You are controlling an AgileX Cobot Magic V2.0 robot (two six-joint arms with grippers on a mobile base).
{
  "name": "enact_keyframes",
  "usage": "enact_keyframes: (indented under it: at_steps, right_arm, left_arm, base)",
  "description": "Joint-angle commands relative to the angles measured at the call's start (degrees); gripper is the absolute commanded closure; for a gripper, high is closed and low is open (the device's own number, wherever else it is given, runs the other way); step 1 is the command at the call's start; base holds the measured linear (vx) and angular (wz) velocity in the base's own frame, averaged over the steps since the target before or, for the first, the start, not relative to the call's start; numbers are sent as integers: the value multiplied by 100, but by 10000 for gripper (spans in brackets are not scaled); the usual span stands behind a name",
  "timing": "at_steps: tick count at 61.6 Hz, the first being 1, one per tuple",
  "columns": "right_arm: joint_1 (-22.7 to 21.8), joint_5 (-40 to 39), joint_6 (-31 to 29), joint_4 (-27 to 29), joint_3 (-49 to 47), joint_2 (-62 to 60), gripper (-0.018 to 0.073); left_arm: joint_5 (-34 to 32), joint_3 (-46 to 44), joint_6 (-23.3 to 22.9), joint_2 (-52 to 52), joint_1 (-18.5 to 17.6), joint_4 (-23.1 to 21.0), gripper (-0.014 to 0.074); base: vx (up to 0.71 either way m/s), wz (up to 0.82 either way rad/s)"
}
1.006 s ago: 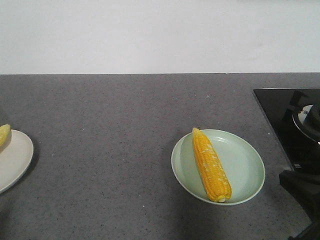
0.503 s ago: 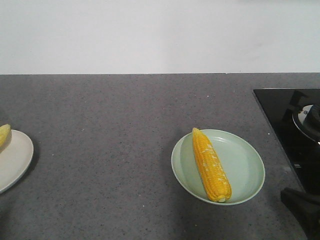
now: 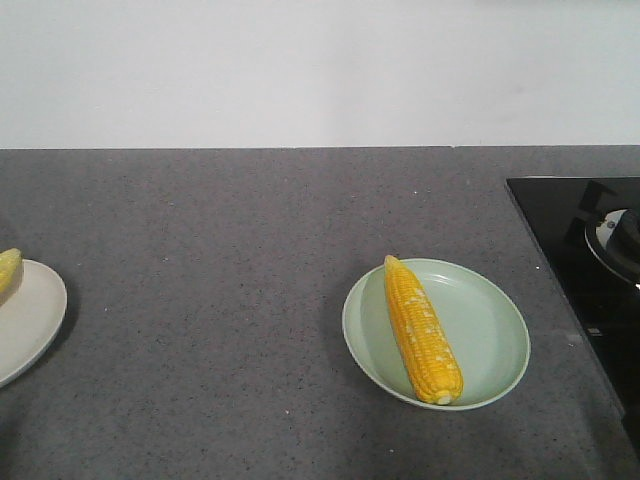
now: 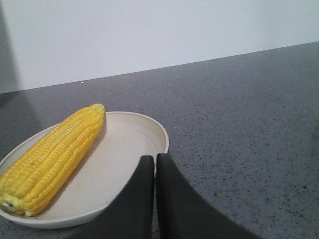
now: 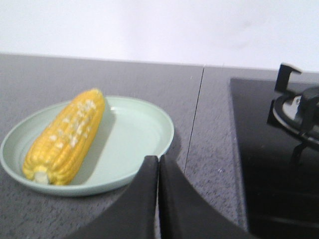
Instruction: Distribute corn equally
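One yellow corn cob lies lengthwise on the left half of a pale green plate; the same cob and green plate fill the right wrist view. My right gripper is shut and empty, near that plate's right rim. Another cob rests on a cream plate in the left wrist view; only its tip and part of the cream plate show at the front view's left edge. My left gripper is shut and empty by the cream plate's rim.
A black glass hob with a burner grate lies at the right of the grey countertop. A white wall runs behind the counter.
The dark shape of the right arm at the front view's lower right corner has dropped out of frame. Cobs and plates have not moved.
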Motion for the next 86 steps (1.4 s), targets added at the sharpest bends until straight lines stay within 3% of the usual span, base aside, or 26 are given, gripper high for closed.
enact_keyframes:
  at_steps: [1, 8, 17, 61, 86]
  right_arm:
    - [-27, -312, 1161, -1097, 52, -134, 564]
    - [-27, -319, 2049, -2088, 52, -252, 564]
    - [-27, -294, 2626, -2541, 52, -246, 564]
    - [-27, -294, 2641, -2542, 53, -246, 564]
    - [-363, -332, 2638, -2522, 53, -241, 564]
  left_arm:
    - [-394, 26, -52, -101, 6, -16, 603]
    - [-394, 26, -52, -101, 6, -16, 603]
    - [-394, 26, -52, -101, 6, -16, 603]
    - [-394, 26, -52, -101, 6, -16, 603]
    - [-394, 26, -52, -101, 6, -16, 603]
  base:
    - [0, 0]
    - [0, 0]
    - [0, 0]
    - [0, 0]
    - [0, 0]
